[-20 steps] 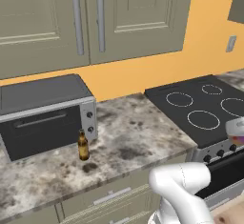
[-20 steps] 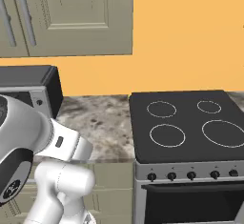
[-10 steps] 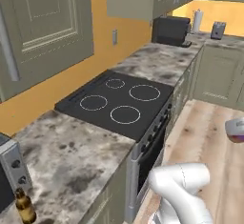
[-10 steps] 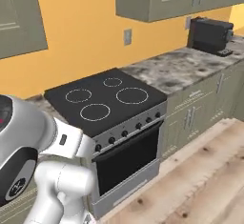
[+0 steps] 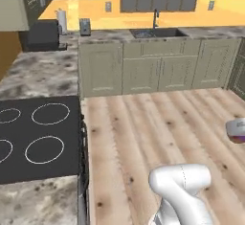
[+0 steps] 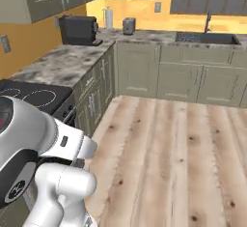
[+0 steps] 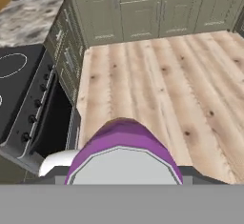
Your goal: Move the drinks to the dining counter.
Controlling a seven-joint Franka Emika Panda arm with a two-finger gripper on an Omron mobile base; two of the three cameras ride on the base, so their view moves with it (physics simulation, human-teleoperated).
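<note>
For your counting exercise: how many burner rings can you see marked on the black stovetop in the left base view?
4, though the two left ones are cut off by the frame: on the stovetop, far left, far right, near left, near right.

a home kitchen: stovetop (image 5: 33, 140), sink (image 6: 206, 38), grey-green cabinets (image 5: 143, 68), wood floor (image 6: 183, 158).

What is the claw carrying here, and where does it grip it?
The purple-pink can, silver top facing the hand camera, clamped across its sides; the exact contact points are hidden.
</note>
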